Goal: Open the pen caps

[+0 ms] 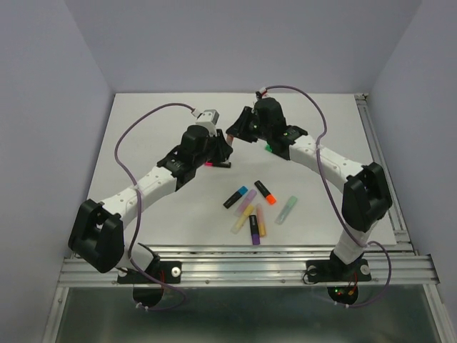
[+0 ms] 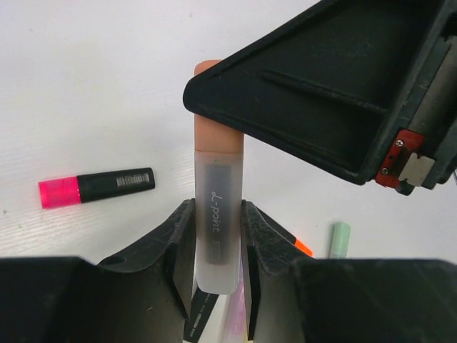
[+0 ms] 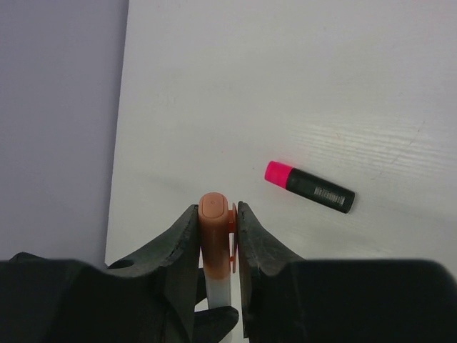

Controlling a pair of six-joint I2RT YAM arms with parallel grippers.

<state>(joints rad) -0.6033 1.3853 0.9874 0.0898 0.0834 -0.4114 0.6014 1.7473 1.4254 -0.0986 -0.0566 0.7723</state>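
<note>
My left gripper (image 2: 218, 246) is shut on the translucent barrel of a pastel pen (image 2: 216, 229) held above the table. My right gripper (image 3: 216, 225) is shut on that pen's peach-orange cap (image 3: 214, 232), which also shows in the left wrist view (image 2: 214, 132). The cap still sits on the barrel. In the top view the two grippers meet at the pen (image 1: 230, 136) at the table's back middle. A black pen with a pink cap (image 2: 96, 189) lies on the table below; it also shows in the right wrist view (image 3: 310, 187).
Several capped pens lie in a loose cluster (image 1: 253, 207) at the table's front middle, black ones with blue and orange caps, pastel ones in purple, yellow and green. A green pastel pen (image 1: 286, 209) lies at its right. The table's metal rail (image 1: 250, 261) runs along the near edge.
</note>
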